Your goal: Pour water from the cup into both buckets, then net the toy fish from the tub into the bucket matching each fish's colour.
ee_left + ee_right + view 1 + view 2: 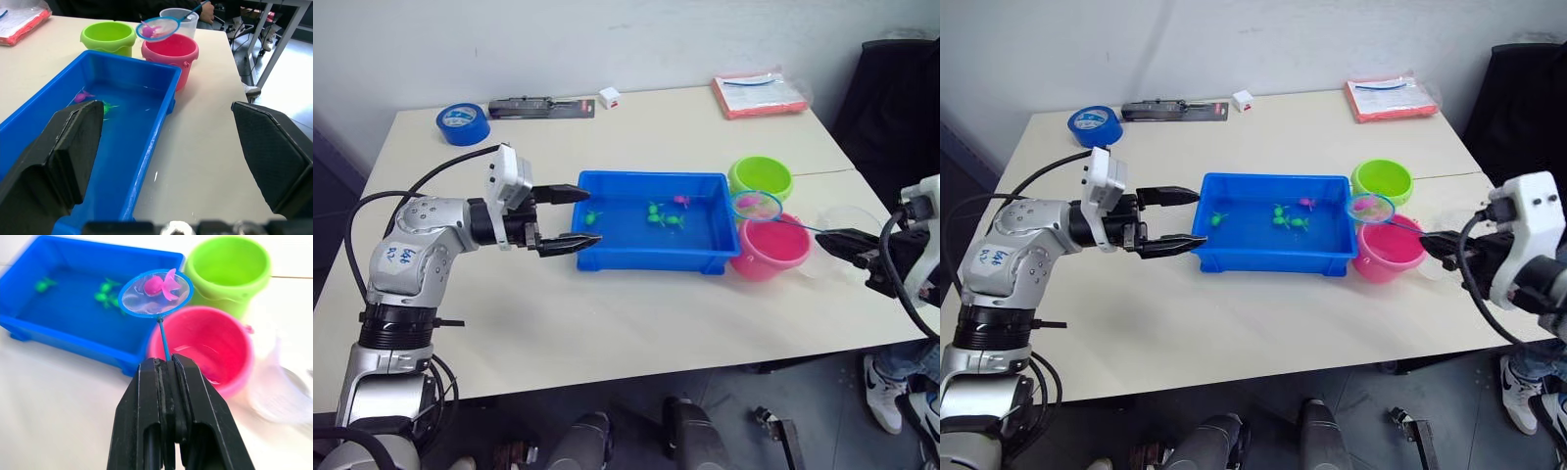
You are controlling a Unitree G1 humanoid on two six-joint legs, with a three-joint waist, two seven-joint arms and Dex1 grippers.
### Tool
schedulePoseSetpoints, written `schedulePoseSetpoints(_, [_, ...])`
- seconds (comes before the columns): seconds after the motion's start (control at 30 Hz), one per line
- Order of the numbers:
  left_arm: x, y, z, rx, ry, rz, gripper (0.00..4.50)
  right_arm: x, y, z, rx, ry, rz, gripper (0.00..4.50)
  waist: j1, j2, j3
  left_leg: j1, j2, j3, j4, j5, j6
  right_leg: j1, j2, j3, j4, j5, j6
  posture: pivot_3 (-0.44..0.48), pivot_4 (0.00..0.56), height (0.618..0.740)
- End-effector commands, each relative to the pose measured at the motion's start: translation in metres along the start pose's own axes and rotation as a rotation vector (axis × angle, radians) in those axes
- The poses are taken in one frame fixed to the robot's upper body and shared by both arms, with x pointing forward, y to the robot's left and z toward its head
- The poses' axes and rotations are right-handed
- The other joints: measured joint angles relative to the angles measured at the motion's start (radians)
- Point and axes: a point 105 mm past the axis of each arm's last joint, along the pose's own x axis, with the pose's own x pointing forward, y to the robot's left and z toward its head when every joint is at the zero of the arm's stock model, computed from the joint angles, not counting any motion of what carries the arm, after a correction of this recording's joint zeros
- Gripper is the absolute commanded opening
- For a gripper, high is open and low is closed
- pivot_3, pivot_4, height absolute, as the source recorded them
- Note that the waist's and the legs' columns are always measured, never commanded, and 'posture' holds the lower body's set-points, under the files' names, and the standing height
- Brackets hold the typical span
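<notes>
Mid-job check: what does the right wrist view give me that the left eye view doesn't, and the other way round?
Right wrist view: the pink fish lying in the net, and the right gripper shut on the net's stick.

Left eye view: the left gripper open at the tub's left end, the tape roll, and the red folder at the table's far edge.

Both: tub with green fish, green bucket, pink bucket, clear cup.
</notes>
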Motion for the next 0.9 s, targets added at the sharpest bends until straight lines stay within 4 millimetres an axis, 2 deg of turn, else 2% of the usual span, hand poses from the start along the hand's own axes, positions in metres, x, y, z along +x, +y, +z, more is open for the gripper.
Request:
schedulePoseSetpoints(0.03, [-0.001, 0.002, 0.008, 0.037, -0.014, 0.0, 4.5, -0.01, -0.007, 0.011, -0.123, -0.045, -0.075, 0.78, -0.001, 0.0, 0.0, 0.0, 0.0, 0.0, 0.0, 0.0, 0.0, 0.0, 0.0, 0.0, 0.0, 0.0, 0.0, 0.0, 0.15, 0.74])
schedulePoseSetpoints(0.27, [0.004, 0.003, 0.006, 0.036, -0.023, -0.017, 4.5, -0.012, -0.019, 0.016, -0.398, -0.008, -0.228, 0.78, 0.0, 0.0, 0.0, 0.001, 0.0, 0.001, 0.0, 0.0, 0.0, 0.0, 0.0, 0.001, 0.0, 0.0, 0.0, 0.0, 0.15, 0.74])
schedulePoseSetpoints(0.4, [0.008, 0.003, 0.005, 0.038, -0.028, -0.026, 4.5, -0.009, -0.015, 0.021, -0.584, -0.005, -0.255, 0.78, 0.0, 0.0, 0.0, 0.001, 0.0, 0.001, 0.0, 0.0, 0.0, 0.0, 0.0, 0.0, 0.0, 0.0, 0.0, 0.0, 0.15, 0.74])
schedulePoseSetpoints(0.63, [0.011, 0.004, 0.005, 0.038, -0.034, -0.034, 4.5, -0.01, -0.008, 0.013, -0.922, 0.053, -0.271, 0.78, 0.0, 0.0, 0.0, 0.001, -0.001, 0.001, 0.0, 0.0, 0.0, 0.0, 0.0, 0.001, 0.0, 0.0, 0.0, 0.0, 0.15, 0.74])
schedulePoseSetpoints(0.9, [0.013, 0.004, 0.004, 0.037, -0.038, -0.041, 4.5, -0.008, -0.005, 0.01, -1.194, 0.072, -0.259, 0.78, 0.0, 0.0, 0.0, 0.001, -0.001, 0.001, 0.001, 0.0, 0.0, 0.0, 0.001, 0.001, 0.001, 0.0, 0.0, 0.0, 0.15, 0.74])
